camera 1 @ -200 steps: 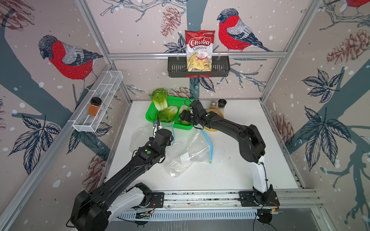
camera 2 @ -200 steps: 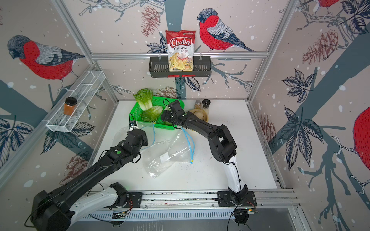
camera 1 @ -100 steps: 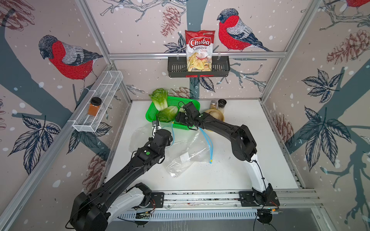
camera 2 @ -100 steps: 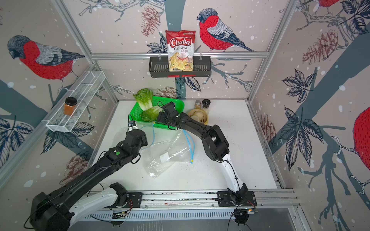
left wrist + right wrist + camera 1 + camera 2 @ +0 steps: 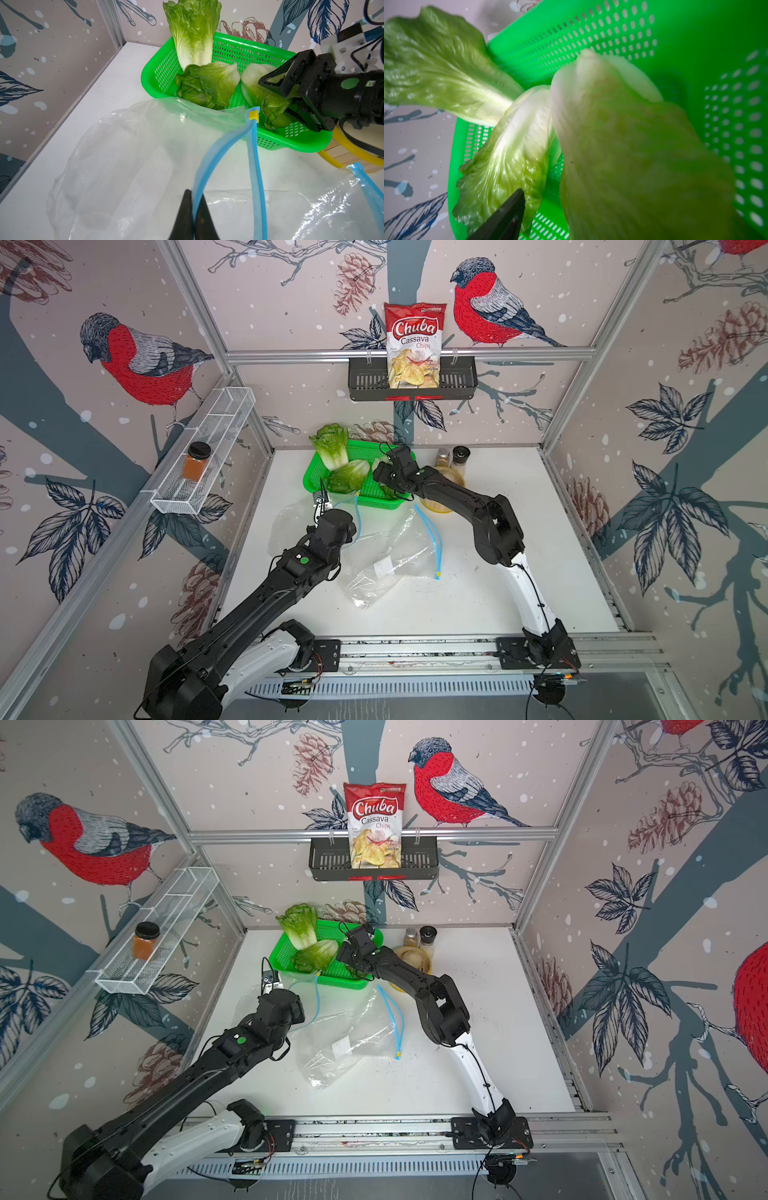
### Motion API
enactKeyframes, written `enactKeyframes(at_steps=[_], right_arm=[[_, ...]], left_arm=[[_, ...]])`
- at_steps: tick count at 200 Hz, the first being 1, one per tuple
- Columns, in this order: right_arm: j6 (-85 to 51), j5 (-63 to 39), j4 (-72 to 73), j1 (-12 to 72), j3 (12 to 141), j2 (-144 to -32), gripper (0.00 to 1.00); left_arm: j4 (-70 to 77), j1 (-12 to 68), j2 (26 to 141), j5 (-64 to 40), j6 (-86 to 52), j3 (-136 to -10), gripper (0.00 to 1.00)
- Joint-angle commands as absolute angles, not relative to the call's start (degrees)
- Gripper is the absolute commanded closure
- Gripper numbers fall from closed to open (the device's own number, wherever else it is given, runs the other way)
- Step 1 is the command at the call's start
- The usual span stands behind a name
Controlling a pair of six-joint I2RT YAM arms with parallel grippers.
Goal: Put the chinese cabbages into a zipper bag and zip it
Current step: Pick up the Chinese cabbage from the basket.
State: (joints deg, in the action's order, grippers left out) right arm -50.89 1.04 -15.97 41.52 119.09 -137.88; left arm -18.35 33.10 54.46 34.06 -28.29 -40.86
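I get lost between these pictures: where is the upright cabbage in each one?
Both top views: upright cabbage in the green basket's far left corner.
Left wrist: standing in the basket's far corner.
Right wrist: leafy head overhanging the rim.
Shared landmark: the green basket.

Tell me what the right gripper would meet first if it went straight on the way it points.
The nearest cabbage in the green basket: the right gripper points at it, jaws wide either side; contact is unclear.
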Motion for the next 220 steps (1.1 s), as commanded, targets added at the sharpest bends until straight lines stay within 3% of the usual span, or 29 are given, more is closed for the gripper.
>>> enactKeyframes(at_steps=[1,103,163,220], right_arm=[[-51.2,2.7,-16.0,40.6,119.7,-138.1,0.21],[-50.7,0.8,-8.6,39.8,118.6,-139.0,0.46],[-48.4,1.4,-1.3,39.8,112.8,-134.8,0.83],[-44.0,-2.9,6.5,39.3,105.4,-127.9,0.96]], left_arm=[[-16.1,33.0,53.9,34.0,-28.2,-40.8,0.93],[-14.6,32.8,53.4,33.1,-27.8,-40.4,0.93],[-14.7,32.7,53.9,32.9,-28.3,-40.2,0.93],[-15.4,32.7,53.7,31.6,-28.0,-40.3,0.93]])
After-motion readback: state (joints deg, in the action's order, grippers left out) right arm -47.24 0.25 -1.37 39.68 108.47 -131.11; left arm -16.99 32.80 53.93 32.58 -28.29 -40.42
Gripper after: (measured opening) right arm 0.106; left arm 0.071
